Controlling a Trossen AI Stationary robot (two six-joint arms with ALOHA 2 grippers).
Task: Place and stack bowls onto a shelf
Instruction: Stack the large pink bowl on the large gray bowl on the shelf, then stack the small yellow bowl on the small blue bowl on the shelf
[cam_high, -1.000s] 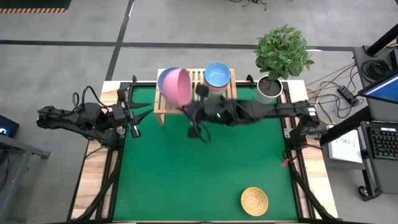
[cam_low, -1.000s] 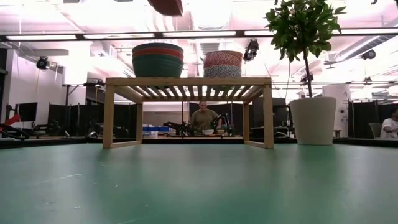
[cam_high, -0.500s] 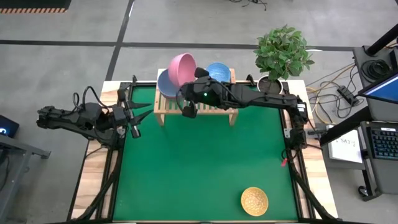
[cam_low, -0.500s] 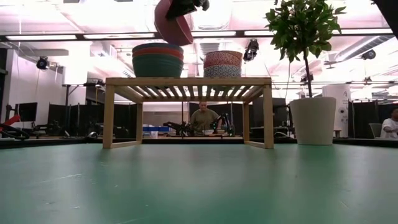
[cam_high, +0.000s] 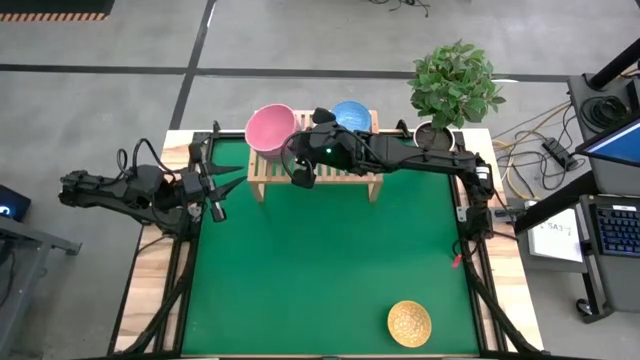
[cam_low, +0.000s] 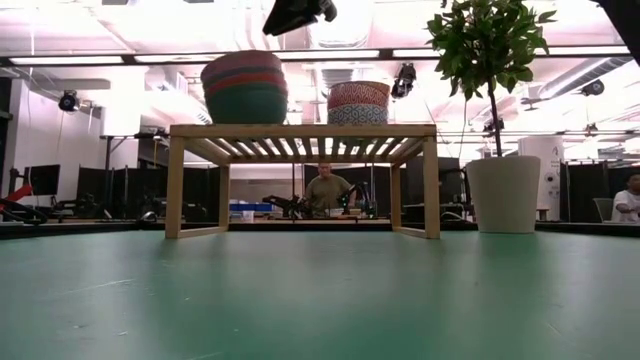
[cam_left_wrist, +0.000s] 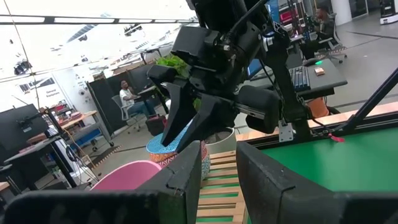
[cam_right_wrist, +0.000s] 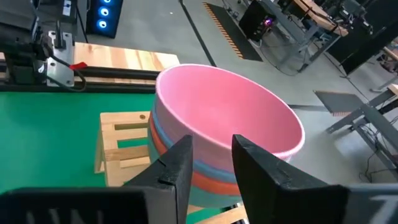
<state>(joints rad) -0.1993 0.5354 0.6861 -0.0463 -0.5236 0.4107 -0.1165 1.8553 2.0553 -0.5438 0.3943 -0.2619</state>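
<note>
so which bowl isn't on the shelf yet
The yellow bowl, alone on the green mat near the front edge. The pink bowl tops the left stack on the shelf, and the other stack sits beside it.

Pink bowl (cam_right_wrist: 227, 121): covers the stacked bowls beneath, only their rims showing. Shelf (cam_right_wrist: 121, 146): cut by the right wrist view's edge. Right gripper (cam_low: 300, 14): cropped at the low view's top. Yellow bowl (cam_high: 409, 323): pattern unresolved.

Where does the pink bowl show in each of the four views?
High view: pink bowl tops the stack at the shelf's left end.
Low view: top of the left stack.
Left wrist view: lower left.
Right wrist view: centre.
Shared landmark: the shelf.
</note>
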